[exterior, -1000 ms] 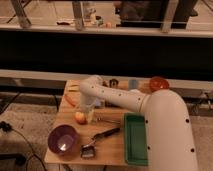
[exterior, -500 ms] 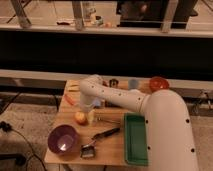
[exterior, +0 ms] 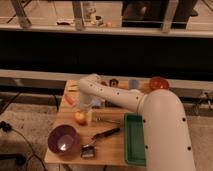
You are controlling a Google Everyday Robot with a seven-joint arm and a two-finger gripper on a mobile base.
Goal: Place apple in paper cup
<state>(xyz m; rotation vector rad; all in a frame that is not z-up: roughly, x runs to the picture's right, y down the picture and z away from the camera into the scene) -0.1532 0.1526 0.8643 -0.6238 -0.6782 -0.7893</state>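
The gripper [exterior: 84, 116] hangs low over the left part of the wooden bench [exterior: 112, 145], at the end of the white arm [exterior: 120, 97] that reaches in from the right. Whether it is wide, narrow or holding anything, I cannot tell. The apple [exterior: 80, 117] sits on the bench right at the gripper. Near the front left corner stands the purple bowl [exterior: 62, 138], with a dark brush [exterior: 97, 137] just beside it. A green tray [exterior: 132, 142] lies further right. A red bowl [exterior: 158, 83] sits at the far edge
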